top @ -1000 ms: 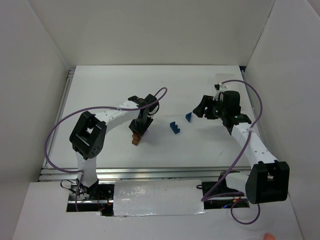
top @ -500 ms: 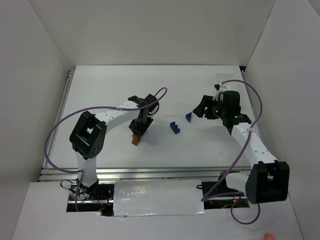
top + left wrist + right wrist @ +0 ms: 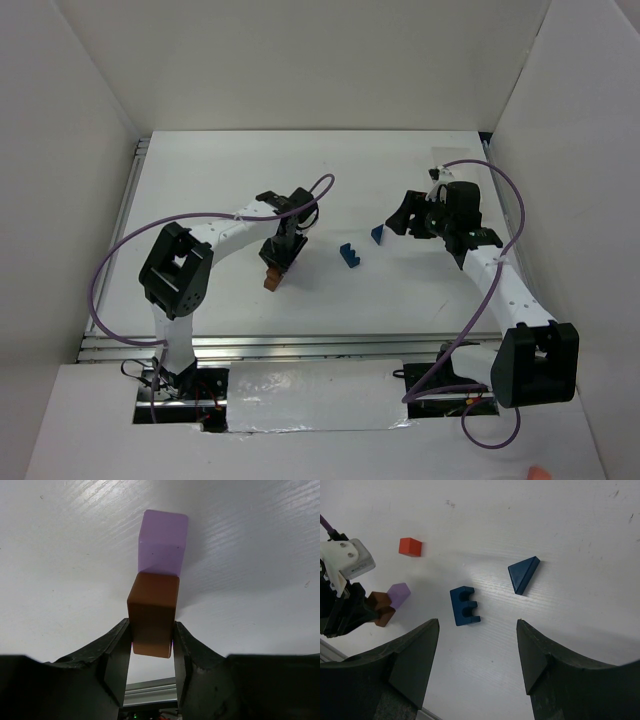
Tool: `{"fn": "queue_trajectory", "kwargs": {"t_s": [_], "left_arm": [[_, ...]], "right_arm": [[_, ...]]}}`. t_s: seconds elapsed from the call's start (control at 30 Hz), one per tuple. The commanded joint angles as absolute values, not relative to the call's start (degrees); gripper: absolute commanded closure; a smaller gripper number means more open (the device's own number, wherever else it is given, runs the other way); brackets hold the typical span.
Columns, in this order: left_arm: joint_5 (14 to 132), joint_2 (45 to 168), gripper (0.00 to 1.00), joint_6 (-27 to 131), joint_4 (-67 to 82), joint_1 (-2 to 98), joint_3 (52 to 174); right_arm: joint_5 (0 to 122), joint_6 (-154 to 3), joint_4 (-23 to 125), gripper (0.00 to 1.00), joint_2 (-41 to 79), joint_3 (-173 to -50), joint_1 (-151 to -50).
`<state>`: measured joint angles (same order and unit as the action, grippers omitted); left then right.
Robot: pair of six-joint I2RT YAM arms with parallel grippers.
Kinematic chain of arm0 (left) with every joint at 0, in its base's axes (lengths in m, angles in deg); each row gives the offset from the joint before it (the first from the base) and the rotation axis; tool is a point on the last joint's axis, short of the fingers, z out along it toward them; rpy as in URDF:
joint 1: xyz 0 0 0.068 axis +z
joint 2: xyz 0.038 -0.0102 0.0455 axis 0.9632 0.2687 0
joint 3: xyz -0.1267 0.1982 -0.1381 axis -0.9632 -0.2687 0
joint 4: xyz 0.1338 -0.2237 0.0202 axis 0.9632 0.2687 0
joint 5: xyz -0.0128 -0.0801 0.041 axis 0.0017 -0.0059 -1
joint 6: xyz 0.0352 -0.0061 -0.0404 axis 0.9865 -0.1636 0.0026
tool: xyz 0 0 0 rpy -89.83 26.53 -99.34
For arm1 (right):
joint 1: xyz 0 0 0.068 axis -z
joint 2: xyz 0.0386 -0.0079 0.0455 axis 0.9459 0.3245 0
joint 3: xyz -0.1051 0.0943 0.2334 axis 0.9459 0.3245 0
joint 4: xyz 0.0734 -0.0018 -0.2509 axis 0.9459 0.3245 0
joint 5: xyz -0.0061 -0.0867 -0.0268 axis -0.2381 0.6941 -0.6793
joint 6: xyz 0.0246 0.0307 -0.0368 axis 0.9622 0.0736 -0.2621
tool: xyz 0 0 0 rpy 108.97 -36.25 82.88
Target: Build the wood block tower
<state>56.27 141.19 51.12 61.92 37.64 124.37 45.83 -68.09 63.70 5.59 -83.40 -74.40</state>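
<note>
My left gripper [image 3: 277, 256] is shut on a brown-orange block [image 3: 152, 612], with a finger [image 3: 117, 655] pressed on each side. A pale purple block [image 3: 162, 542] lies on the white table just beyond it and touches its far end. Both blocks also show in the right wrist view, the purple block [image 3: 398, 593] beside the brown one [image 3: 381, 609]. A red block [image 3: 410, 546] lies apart, further off. A blue notched block [image 3: 348, 254] and a blue wedge [image 3: 377, 234] lie mid-table. My right gripper [image 3: 405, 216] is open and empty, hovering above and just right of the wedge.
White walls enclose the table on three sides. A metal rail [image 3: 130, 200] runs along the left edge and another along the near edge [image 3: 300, 345]. Purple cables loop above both arms.
</note>
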Motion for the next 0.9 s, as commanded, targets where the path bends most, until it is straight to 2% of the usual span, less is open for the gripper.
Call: {"fn": "queue_trajectory", "kwargs": {"t_s": [0.0,0.13,0.3,0.57,0.63,0.67,0.77,0.87], "left_arm": [[56.03,141.76,0.55,51.11,62.52,37.67,125.62],[55.15,142.03,0.53,50.93,62.78,37.67,125.62],[55.59,141.15,0.41,51.2,62.52,37.59,125.53],[56.03,141.06,0.36,51.11,62.6,37.67,125.53],[55.94,140.8,0.33,51.11,62.6,37.67,125.7],[55.94,140.71,0.26,50.93,62.52,37.67,125.79],[56.03,139.74,0.19,50.93,62.52,37.67,126.14],[57.08,136.85,0.17,51.37,61.55,37.67,125.97]], "right_arm": [[45.43,-68.73,63.76,0.29,5.17,-84.76,-74.05],[45.34,-68.91,63.84,0.29,5.25,-84.84,-74.05],[45.34,-68.91,63.67,0.29,5.34,-84.76,-74.14],[45.17,-68.91,63.58,0.3,5.34,-84.76,-74.14],[45.08,-68.91,63.58,0.3,5.17,-84.67,-74.05],[45.08,-68.91,63.41,0.3,5.25,-84.67,-74.14],[45.17,-68.91,63.41,0.3,5.25,-84.58,-74.14],[44.99,-69.17,63.32,0.29,4.99,-84.58,-74.14]]}}
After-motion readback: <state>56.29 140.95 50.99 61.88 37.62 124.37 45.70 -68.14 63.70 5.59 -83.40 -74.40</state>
